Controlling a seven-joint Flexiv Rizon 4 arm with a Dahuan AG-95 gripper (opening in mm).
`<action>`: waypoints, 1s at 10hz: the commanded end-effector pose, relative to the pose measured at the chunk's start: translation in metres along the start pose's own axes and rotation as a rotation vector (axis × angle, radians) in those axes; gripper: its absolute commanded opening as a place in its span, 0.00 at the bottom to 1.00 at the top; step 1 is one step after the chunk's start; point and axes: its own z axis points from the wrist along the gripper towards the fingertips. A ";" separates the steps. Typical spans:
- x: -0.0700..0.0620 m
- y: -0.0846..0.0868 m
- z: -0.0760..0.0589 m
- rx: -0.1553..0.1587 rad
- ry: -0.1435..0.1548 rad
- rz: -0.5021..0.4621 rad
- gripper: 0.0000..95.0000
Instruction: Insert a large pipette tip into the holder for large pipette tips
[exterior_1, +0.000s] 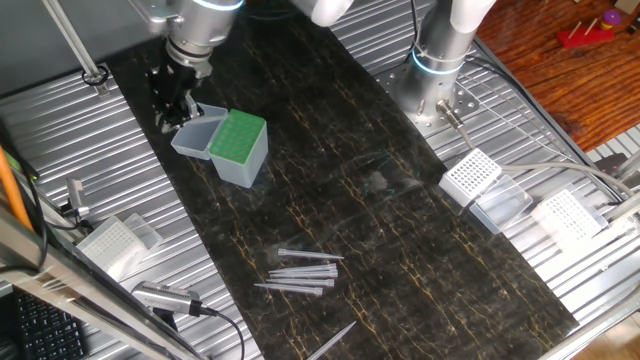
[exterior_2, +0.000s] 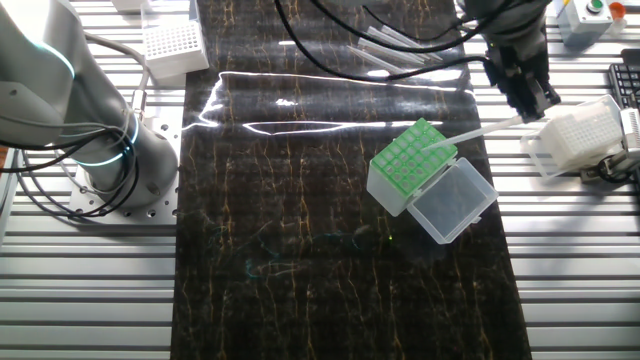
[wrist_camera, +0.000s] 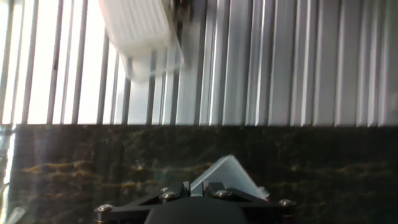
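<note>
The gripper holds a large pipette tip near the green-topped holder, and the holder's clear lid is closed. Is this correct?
Not quite: the clear lid is open, hinged back beside the green-topped holder, as the other fixed view shows. The gripper does hold a large pipette tip near it.

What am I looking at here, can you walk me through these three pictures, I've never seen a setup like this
It is a robot arm working at a table. Two pictures come from fixed cameras on different sides; the third looks out from the hand. The gripper holds a large pipette tip, a slim plastic cone, slanting down to the green-topped holder, whose clear lid lies open. More loose tips lie on the dark mat. White-grid racks sit at the edges.
</note>
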 end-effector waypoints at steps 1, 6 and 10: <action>0.003 -0.003 -0.004 0.007 0.009 0.108 0.00; 0.004 -0.020 0.005 0.013 0.016 0.154 0.00; 0.002 -0.032 0.019 -0.008 0.105 0.146 0.00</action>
